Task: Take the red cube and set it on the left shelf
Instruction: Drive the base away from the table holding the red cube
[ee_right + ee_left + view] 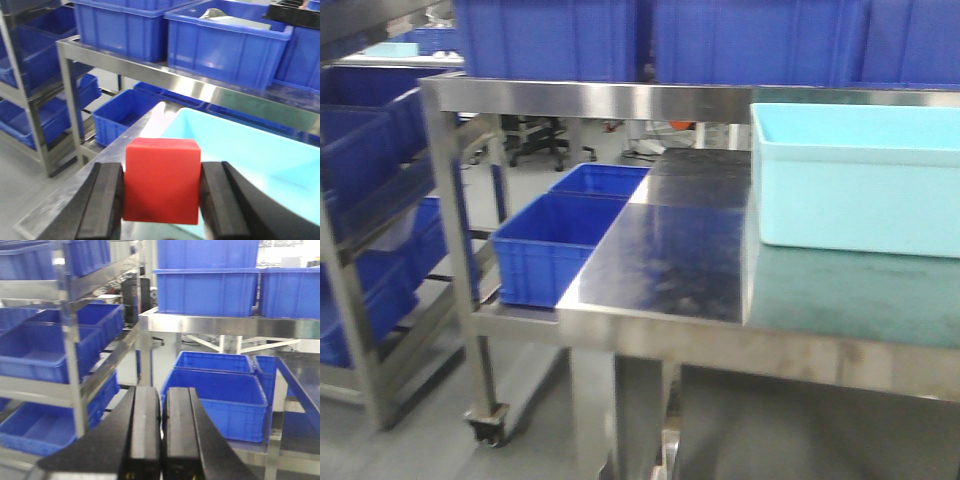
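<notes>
The red cube (pixel 162 182) fills the middle of the right wrist view, clamped between the two black fingers (pixel 105 200) of my right gripper (pixel 160 166). It is held up well short of the pale turquoise tub (pixel 260 160). The left shelf, a steel rack tier with a flat front rail (pixel 150 75) (pixel 570 98), stands off to the left of the cube. In the left wrist view my left gripper (pixel 161 390) is shut with nothing in it, its fingers (pixel 145 430) pressed together. Neither gripper shows in the front view.
Large blue bins (pixel 225 45) stand on the upper tier. Two more blue bins (pixel 555 245) sit low, left of the tabletop (pixel 670 260). A separate steel rack with blue bins (pixel 360 170) stands further left. The turquoise tub (pixel 860 180) takes the table's right part.
</notes>
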